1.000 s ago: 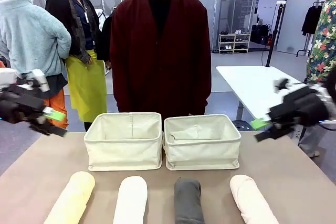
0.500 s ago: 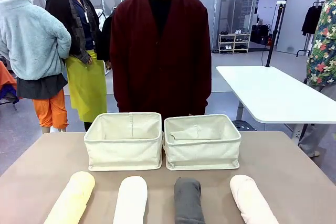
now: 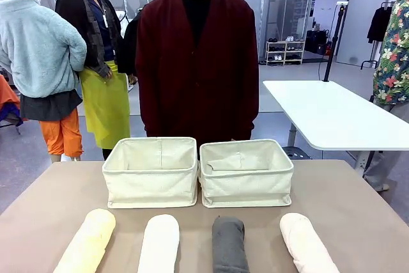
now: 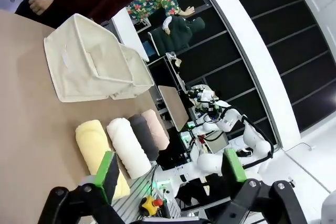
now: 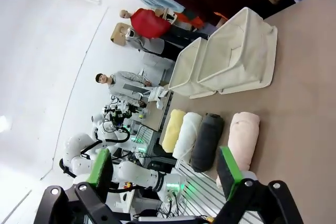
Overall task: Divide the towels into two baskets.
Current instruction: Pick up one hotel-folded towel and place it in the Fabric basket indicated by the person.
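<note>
Four rolled towels lie in a row at the table's near edge: pale yellow (image 3: pixel 87 242), white (image 3: pixel 159 243), dark grey (image 3: pixel 229 245) and pale pink (image 3: pixel 307 243). Behind them two cream canvas baskets stand side by side, the left basket (image 3: pixel 151 171) and the right basket (image 3: pixel 246 172), both holding nothing. In the left wrist view my left gripper (image 4: pixel 170 169) is open, off the table's side, with the yellow towel (image 4: pixel 98 151) nearest. In the right wrist view my right gripper (image 5: pixel 164 170) is open, with the pink towel (image 5: pixel 240 142) nearest. Nothing is between either pair of fingers.
A person in a dark red cardigan (image 3: pixel 195 62) stands at the far side behind the baskets. A white table (image 3: pixel 326 116) stands back right. Other people stand farther off. The tan tabletop (image 3: pixel 358 215) has free room on both sides of the baskets.
A second ago both grippers showed at the front view's left and right edges; they have since drawn back out of that view. Towels and baskets have not moved.
</note>
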{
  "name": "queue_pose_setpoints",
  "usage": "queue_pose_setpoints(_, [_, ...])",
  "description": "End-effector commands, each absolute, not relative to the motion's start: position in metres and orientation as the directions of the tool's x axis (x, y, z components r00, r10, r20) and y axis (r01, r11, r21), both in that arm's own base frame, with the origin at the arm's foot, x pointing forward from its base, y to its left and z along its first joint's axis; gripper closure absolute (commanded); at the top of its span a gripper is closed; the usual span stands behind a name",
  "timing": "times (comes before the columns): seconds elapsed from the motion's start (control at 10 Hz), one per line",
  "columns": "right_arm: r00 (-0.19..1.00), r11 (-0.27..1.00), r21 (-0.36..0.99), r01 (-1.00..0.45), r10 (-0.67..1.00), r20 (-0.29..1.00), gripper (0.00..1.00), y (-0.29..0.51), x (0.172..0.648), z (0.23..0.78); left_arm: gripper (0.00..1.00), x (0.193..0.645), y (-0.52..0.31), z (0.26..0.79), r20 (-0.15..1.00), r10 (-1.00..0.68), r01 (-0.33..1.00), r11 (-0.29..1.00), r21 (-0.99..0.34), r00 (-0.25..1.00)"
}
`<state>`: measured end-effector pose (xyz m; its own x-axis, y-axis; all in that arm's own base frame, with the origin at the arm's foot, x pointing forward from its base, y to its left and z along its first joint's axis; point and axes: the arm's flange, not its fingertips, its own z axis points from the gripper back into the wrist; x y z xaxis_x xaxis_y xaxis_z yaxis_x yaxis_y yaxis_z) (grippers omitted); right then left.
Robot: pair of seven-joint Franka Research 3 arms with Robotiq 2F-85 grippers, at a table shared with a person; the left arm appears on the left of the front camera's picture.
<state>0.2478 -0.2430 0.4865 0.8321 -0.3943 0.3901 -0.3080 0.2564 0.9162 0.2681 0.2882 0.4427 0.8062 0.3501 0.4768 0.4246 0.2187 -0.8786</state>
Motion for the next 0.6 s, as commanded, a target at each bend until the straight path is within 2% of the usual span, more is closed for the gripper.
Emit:
queue_pose_setpoints(0.0, [0.833, 0.247, 0.92, -0.305, -0.4, 0.384, 0.0, -0.246, 0.245, 0.4839, 0.0, 0.2617, 0.2917, 0.4424, 0.475, 0.356, 0.424, 0.215, -0.88, 0.805])
queue_pose_setpoints(0.5, [0.833, 0.247, 0.92, -0.305, -0.4, 0.384, 0.0, -0.246, 0.245, 0.4839, 0.0, 0.2617, 0.2917, 0.4424, 0.475, 0.356, 0.424, 0.215, -0.88, 0.805])
